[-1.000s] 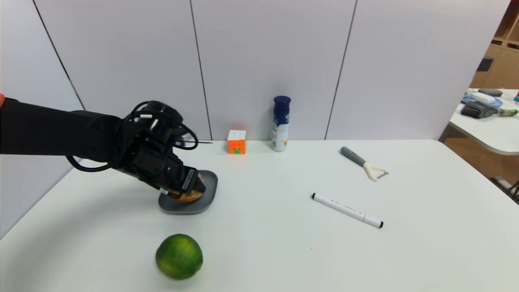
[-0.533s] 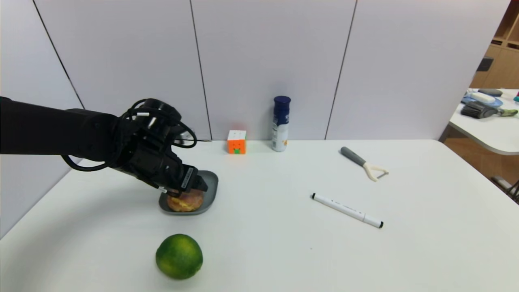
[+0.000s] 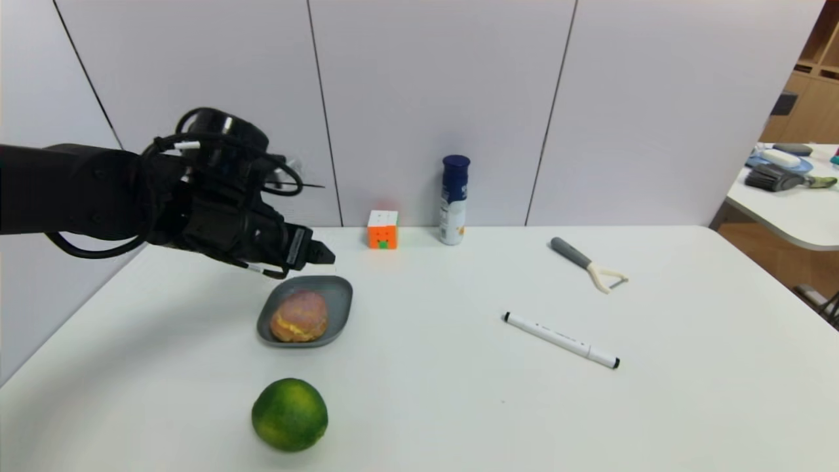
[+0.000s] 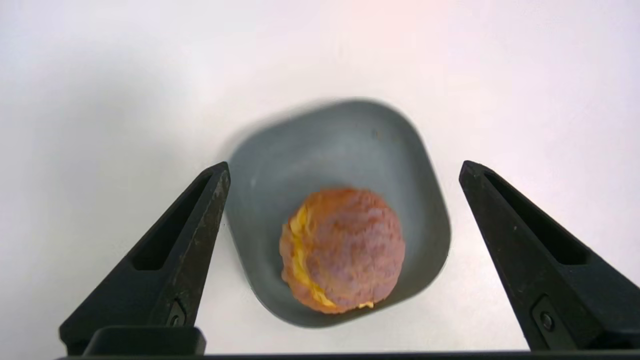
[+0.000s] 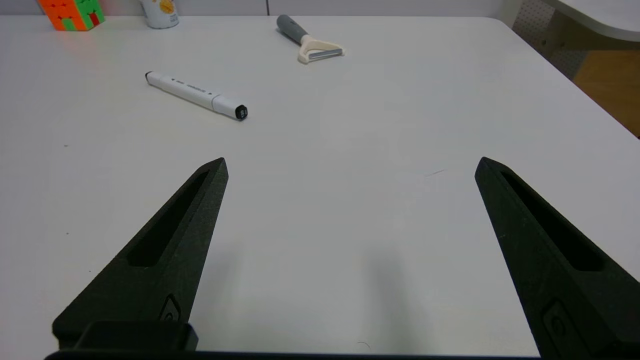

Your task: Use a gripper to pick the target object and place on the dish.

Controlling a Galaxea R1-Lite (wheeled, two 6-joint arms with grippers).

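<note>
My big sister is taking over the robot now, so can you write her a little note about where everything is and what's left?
Left gripper: open, empty, raised above the far edge of the grey dish.
Right gripper: open, empty, parked low over bare table on the right side.
Cream puff: resting inside the dish, toward its near side, nothing touching it.
Green citrus fruit: on the table in front of the dish, apart from it.
Done: puff is placed on the dish and let go.
Left: probably only pulling the left arm away.

Bright, even light; soft shadows; slight motion blur on the dish (image 4: 345,145) rim.
</note>
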